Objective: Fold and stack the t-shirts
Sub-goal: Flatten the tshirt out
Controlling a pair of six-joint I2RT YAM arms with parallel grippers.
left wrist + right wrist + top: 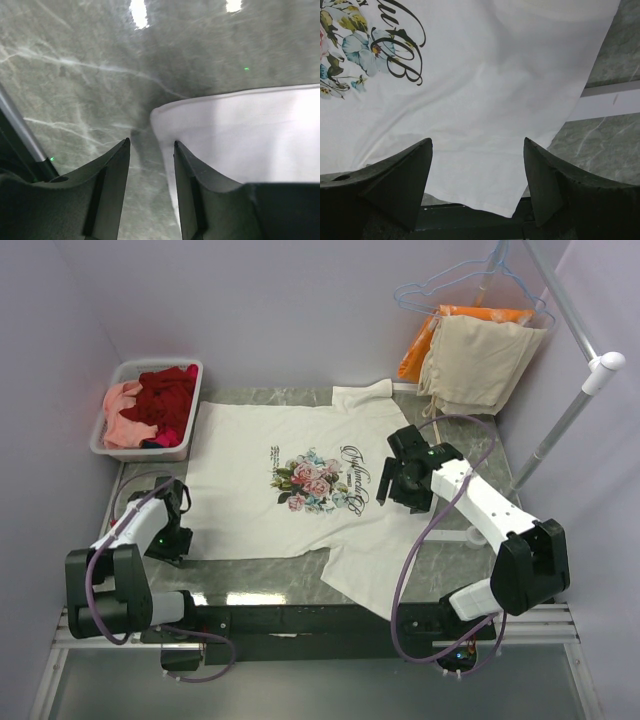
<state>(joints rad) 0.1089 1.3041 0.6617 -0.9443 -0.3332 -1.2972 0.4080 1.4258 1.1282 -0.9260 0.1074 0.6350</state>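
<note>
Basket back left holds the dark red t-shirt and salmon pink t-shirt. My left fingers are narrowly parted, gripping nothing, low over the table at the near-left corner of the white t-shirt, which lies spread flat, print up. My right fingers are wide apart, empty, above its right side.

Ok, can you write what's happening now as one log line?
white t-shirt spread on table | left gripper open at its corner | right gripper open over it | no fold yet
</note>
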